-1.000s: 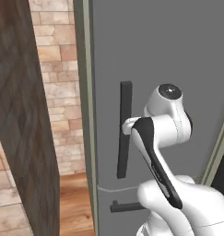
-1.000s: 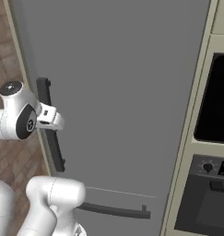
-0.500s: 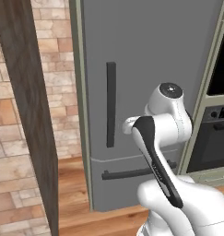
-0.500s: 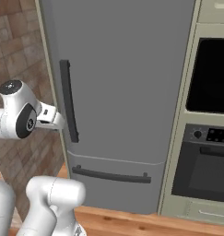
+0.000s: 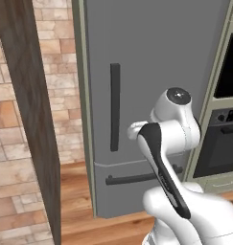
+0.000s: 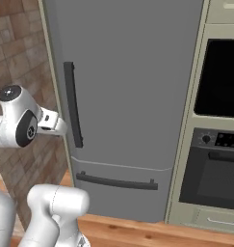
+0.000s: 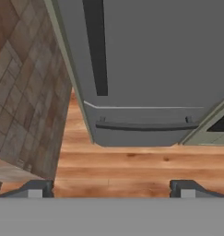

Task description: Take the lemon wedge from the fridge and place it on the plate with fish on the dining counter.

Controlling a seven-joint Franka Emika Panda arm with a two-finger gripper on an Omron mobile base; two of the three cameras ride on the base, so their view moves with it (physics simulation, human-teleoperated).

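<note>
Hand view: the gripper (image 7: 111,188) is seen with fingers spread apart over wood floor (image 7: 132,166), facing one shut fridge (image 7: 150,60) with two dark handles; one oven (image 6: 219,159) stands beside it.

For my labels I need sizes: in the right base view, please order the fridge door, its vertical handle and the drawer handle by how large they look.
1. Fridge door, by far the largest.
2. Vertical handle.
3. Drawer handle: about as long, but it looks thinner, so these two are close.
</note>
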